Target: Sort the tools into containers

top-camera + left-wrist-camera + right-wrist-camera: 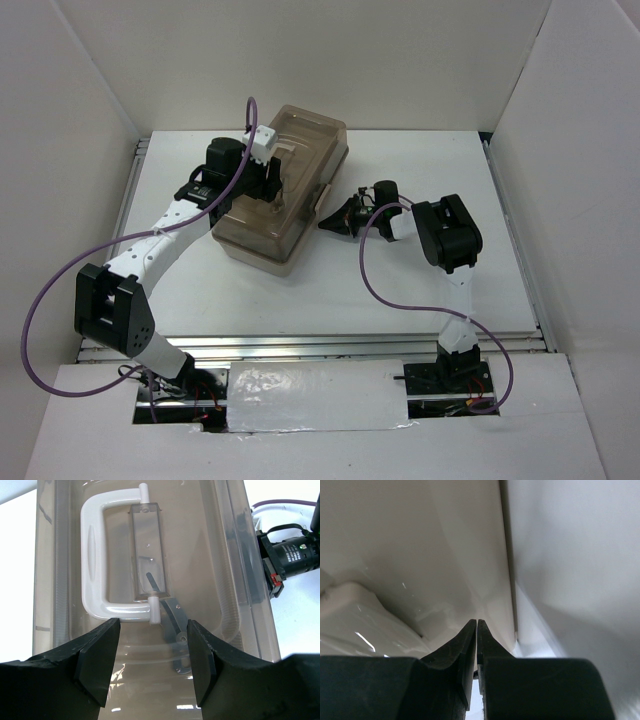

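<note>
My left claw [152, 630] spread wide above toolbox [268, 245] lid [200, 555]; right claw [477, 624] pinched together, empty, at its side. Stiff, slick plastic, probably light: pale handle [95, 565] safest hold.

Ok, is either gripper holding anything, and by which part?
Nothing held: left gripper open over the handle, right gripper shut empty beside the toolbox.
</note>
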You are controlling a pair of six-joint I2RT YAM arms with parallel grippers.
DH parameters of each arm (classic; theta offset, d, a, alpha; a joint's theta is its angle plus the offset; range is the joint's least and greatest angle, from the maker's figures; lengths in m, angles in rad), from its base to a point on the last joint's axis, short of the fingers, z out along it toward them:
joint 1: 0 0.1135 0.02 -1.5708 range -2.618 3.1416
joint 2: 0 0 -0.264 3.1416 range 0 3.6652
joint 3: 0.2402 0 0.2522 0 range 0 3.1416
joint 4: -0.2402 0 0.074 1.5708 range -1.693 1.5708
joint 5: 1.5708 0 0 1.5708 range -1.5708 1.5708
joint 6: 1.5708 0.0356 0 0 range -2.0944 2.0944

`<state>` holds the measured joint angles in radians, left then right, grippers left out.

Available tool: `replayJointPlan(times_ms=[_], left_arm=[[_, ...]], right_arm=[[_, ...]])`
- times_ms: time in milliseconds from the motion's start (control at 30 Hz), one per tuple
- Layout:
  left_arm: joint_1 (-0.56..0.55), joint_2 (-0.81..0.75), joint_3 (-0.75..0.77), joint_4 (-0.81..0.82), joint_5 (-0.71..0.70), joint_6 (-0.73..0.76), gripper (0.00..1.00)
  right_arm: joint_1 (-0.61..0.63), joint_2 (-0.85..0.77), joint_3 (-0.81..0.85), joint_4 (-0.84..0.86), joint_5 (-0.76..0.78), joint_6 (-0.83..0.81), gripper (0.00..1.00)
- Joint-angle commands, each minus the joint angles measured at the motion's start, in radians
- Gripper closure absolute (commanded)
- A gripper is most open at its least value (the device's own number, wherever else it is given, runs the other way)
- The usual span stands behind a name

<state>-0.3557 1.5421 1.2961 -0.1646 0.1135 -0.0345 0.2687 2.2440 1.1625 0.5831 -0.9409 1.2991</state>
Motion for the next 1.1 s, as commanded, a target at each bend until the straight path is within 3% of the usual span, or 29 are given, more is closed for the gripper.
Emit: replayJointPlan(times_ms=[0,100,300,400,467,500,533,600,800,1067], left_arm=[[-0.026,0.073,-0.046,-0.225,0.115,0.012,0.3],[-0.008,0.066,0.012,-0.236,0.107,0.015,0.27],[0.073,0.043,0.214,-0.289,0.135,0.022,0.2],[0.093,0.032,0.342,-0.349,0.114,0.07,0.14],[0.116,0.02,0.4,-0.417,0.117,0.079,0.11],[0.124,0.007,0.434,-0.432,0.117,0.081,0.01],[0.132,-0.028,0.436,-0.44,0.1,0.079,0.01],[0.164,-0.077,0.396,-0.434,0.124,0.094,0.01],[0.224,-0.302,0.128,-0.372,0.025,0.116,0.01],[0.351,-0.568,-0.306,-0.325,-0.034,0.113,0.01]], right_arm=[[-0.005,-0.092,-0.027,-0.033,-0.01,-0.036,0.89],[-0.02,-0.2,0.015,-0.174,-0.003,-0.178,0.89],[-0.026,-0.414,0.185,-0.624,0.095,-0.53,0.83],[-0.025,-0.492,0.287,-0.918,0.195,-0.705,0.73],[-0.034,-0.543,0.342,-1.029,0.287,-0.838,0.64],[-0.048,-0.588,0.344,-1.101,0.312,-0.871,0.5],[-0.058,-0.612,0.338,-1.124,0.362,-0.898,0.42],[-0.085,-0.662,0.306,-1.187,0.393,-0.984,0.28],[-0.206,-0.953,0.131,-1.243,0.539,-1.135,0.0],[-0.333,-1.311,-0.24,-1.148,0.751,-1.284,0.0]])
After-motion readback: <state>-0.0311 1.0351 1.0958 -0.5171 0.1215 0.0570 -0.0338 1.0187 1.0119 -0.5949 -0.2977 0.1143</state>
